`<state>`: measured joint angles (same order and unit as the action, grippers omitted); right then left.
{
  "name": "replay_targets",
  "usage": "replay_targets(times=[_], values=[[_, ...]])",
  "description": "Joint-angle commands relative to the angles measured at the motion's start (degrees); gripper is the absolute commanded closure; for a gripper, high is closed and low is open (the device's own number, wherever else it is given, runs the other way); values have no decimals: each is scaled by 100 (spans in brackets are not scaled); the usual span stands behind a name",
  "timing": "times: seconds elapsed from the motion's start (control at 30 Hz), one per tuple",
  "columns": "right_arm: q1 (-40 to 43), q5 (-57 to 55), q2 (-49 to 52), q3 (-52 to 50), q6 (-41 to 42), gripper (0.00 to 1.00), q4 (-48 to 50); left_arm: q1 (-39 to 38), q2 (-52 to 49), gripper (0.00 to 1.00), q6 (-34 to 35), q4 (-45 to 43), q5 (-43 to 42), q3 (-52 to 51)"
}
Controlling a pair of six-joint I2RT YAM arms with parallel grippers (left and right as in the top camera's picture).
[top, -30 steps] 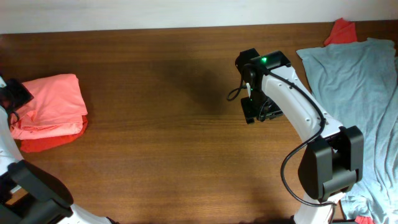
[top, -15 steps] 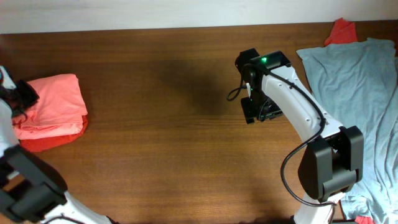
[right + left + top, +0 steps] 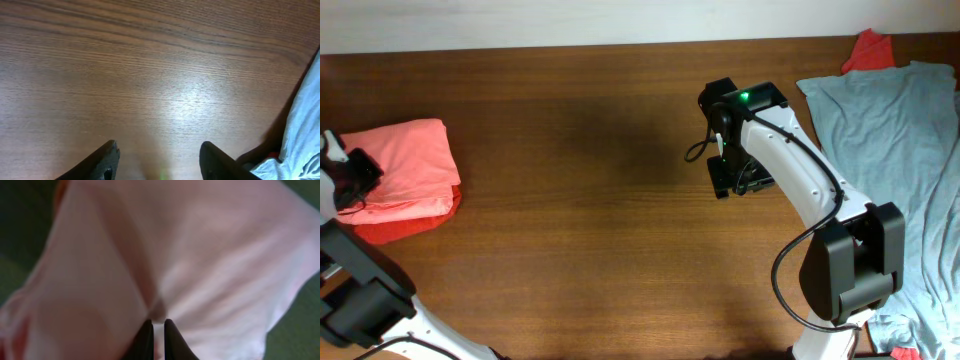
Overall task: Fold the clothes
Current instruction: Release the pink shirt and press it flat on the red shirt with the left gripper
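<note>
Coral garment (image 3: 410,165) was found folded in a stack, the left gripper (image 3: 155,323) tips shut over it. Pale blue garment (image 3: 900,150) was seen spread unfolded, right of the right gripper (image 3: 159,148).

Left wrist cam is getting basically nothing but the pink cloth (image 3: 200,255) right now, and it's all looking super soft and out of focus. The left gripper (image 3: 156,341) is poking up at the bottom middle, its two dark fingers (image 3: 145,340) sitting nearly together with just a thin sliver of pale fabric showing between them. A crease is running down the cloth and bunching right at the tips. Some dark greenish background (image 3: 20,210) is peeking in at the corners, too blurry to identify.
</note>
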<state>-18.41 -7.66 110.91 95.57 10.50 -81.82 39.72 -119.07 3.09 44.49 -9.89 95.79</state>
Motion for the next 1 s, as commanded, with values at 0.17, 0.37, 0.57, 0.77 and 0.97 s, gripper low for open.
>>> replay_targets(times=[0.17, 0.37, 0.57, 0.77, 0.97], values=[[15, -33, -105, 85, 31, 43, 15, 210, 87, 95, 271, 140, 269, -7], [17, -33, -96, 85, 31, 43, 22, 422, 87, 83, 271, 140, 140, -7], [15, -33, -94, 81, 31, 43, 101, 741, 87, 76, 361, 229, -129, -7], [15, -33, -94, 81, 31, 43, 116, 927, 87, 65, 444, 258, -151, -7], [15, -31, -94, 81, 31, 43, 125, 918, 87, 56, 442, 293, -149, -9]])
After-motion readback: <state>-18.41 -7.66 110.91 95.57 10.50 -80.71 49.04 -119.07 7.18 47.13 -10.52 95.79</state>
